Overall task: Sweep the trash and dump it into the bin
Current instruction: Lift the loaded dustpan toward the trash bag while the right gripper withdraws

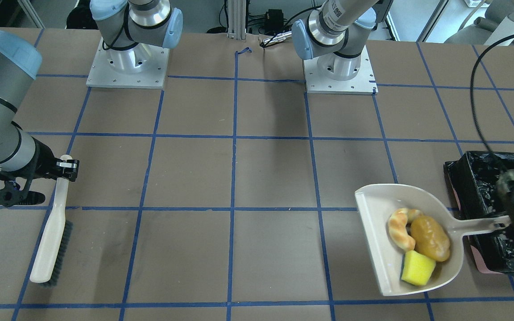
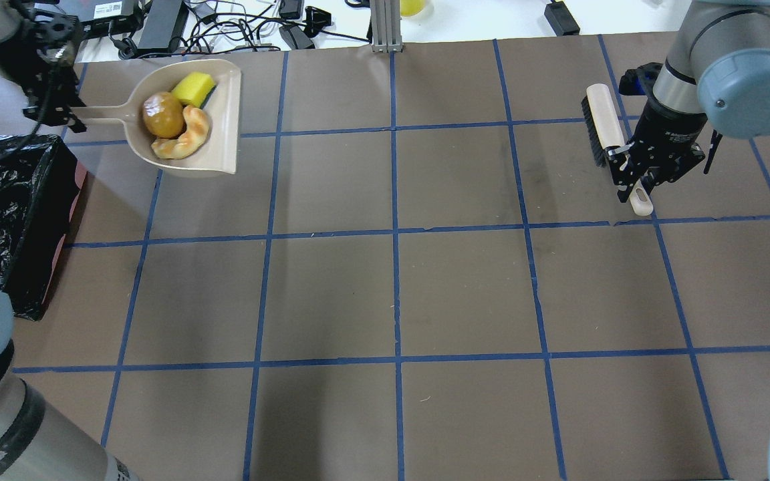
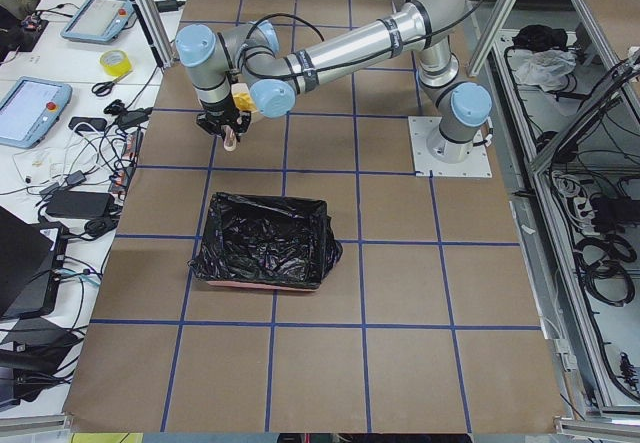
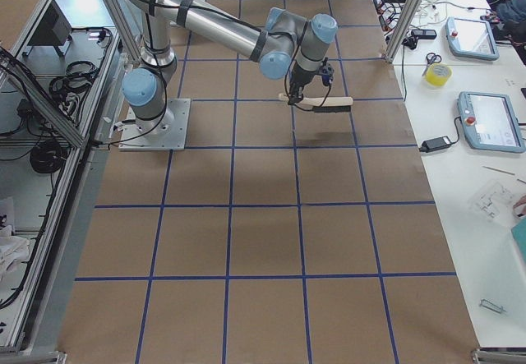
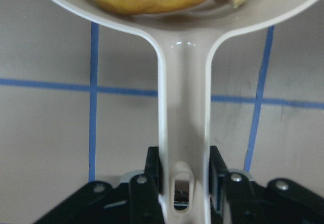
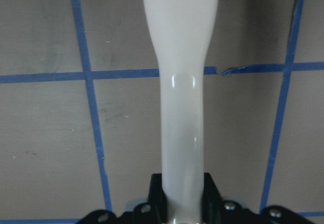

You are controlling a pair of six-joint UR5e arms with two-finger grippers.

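Sweeping looks done: the curved tan croissant (image 1: 400, 228), golden-brown potato-shaped lump (image 1: 431, 238) and yellow sponge wedge (image 1: 417, 267) lie in the beige plastic dustpan (image 1: 375, 214), beside the black-lined pink bin (image 1: 480, 178). The left gripper (image 2: 67, 115) is clamped on the dustpan's handle. Dumping remains; the right gripper (image 2: 633, 187) is closed on the white-handled brush (image 1: 51, 240).

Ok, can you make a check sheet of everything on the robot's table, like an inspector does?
Surface: brown table with a blue tape grid; no spills seen.
Job's things: croissant, potato lump and yellow wedge all lie in the dustpan; black-lined bin beside it.
Clutter: nothing seen.
Grippers: left end effector shut on the dustpan handle; right end effector shut on the brush handle.
Cables: black cable loops down toward the bin; cable tangle past the table's far edge.
Surroundings: tablets and tape roll on a side bench.
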